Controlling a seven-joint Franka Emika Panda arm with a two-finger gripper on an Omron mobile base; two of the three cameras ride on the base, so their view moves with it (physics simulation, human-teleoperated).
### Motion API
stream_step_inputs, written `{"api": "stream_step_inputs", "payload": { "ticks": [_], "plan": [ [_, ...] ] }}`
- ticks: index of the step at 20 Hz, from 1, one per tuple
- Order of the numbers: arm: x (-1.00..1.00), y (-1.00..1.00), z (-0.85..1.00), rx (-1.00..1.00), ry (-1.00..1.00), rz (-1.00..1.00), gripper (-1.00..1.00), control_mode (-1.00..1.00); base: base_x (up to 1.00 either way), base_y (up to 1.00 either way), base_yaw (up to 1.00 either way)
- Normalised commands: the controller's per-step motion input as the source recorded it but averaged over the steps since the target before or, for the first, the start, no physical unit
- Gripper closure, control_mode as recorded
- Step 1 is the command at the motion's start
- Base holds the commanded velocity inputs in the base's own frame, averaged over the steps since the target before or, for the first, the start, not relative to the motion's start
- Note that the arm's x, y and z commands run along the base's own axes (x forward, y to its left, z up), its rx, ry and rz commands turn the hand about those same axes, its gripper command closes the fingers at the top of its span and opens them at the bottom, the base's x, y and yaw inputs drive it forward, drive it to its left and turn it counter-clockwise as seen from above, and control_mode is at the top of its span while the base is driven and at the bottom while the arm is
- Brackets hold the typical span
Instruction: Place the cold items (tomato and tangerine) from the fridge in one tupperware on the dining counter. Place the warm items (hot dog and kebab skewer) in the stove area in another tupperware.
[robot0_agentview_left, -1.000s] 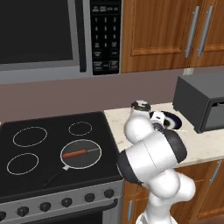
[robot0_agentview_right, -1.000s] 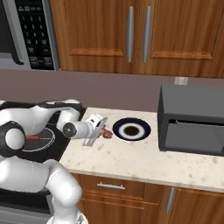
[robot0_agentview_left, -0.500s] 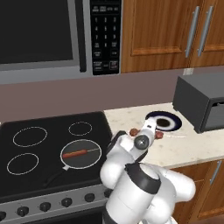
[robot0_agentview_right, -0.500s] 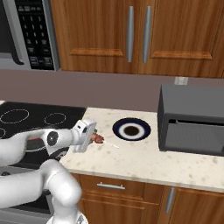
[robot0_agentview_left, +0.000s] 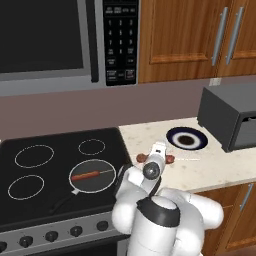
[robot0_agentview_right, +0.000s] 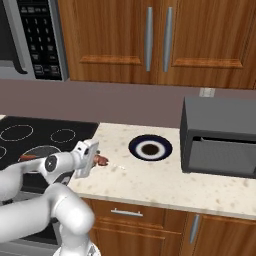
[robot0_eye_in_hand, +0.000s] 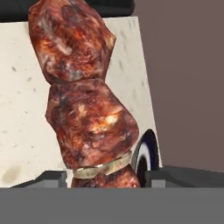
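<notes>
The gripper (robot0_eye_in_hand: 105, 178) has its jaws closed around the kebab skewer (robot0_eye_in_hand: 85, 94), whose meat chunks stick out between the 2 fingertips (robot0_eye_in_hand: 46, 178), held just above the pale speckled desk (robot0_agentview_left: 210, 170) close to its left edge beside the stove area (robot0_agentview_left: 55, 170). The hot dog (robot0_agentview_left: 86, 175) lies in a pan (robot0_agentview_left: 92, 176) on the front right burner, near the arm. To the right, a dark-rimmed plate (robot0_agentview_right: 150, 148) sits mid-desk with bare stone around it, and a grey box-like appliance (robot0_agentview_right: 220, 137) blocks the far right end under the wall cabinets (robot0_agentview_right: 150, 40).
</notes>
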Motion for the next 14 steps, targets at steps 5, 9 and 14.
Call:
{"api": "stream_step_inputs", "payload": {
  "ticks": [5, 9, 14],
  "plan": [
    [-0.05, 0.31, 1.00, 0.10, 0.71, 0.00, 1.00, -1.00, 0.00, 0.00, 0.00],
    [0.00, 0.40, 1.00, 0.04, 0.83, 0.00, 1.00, -1.00, 0.00, 0.00, 0.00],
    [0.00, 0.47, 1.00, 0.00, 0.92, 0.00, 1.00, -1.00, 0.00, 0.00, 0.00]
  ]
}}
